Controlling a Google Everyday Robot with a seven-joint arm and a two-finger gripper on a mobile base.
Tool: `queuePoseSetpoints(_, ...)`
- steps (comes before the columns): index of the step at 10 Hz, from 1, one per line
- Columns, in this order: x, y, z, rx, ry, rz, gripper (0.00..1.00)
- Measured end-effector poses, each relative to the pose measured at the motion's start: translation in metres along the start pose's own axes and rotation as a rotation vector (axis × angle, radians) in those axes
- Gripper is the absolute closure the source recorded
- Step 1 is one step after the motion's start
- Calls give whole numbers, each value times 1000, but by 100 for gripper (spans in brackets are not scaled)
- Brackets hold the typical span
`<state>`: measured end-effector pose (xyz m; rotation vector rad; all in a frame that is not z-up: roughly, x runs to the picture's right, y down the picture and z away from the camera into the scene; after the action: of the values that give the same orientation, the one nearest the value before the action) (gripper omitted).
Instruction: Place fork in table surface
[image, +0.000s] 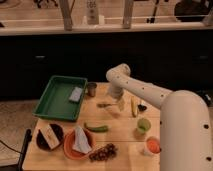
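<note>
The fork (105, 105) is a small slim silver piece lying flat on the tan wooden table surface (125, 142), near its far middle. My gripper (120, 103) hangs down from the white arm just right of the fork, low over the table. It does not touch the fork. The green pepper (96, 128) lies in front of the fork.
A green tray (52, 102) with a pale object stands at the left, a metal cup (91, 89) beside it. A yellow item (133, 106), a dark-headed utensil (142, 106), a green cup (143, 125) and an orange cup (152, 145) are right. An orange plate (70, 149), a dark bowl (49, 136) and grapes (102, 152) are at the front.
</note>
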<state>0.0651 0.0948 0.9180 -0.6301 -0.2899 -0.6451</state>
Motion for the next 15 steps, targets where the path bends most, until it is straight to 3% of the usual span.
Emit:
queuePoseSetpoints(5, -2, -8, 25, -11, -12, 53, 20)
queuePoseSetpoints(12, -2, -15, 39, -16, -25, 106, 21)
queuePoseSetpoints(15, -1, -13, 42, -28, -35, 126, 48)
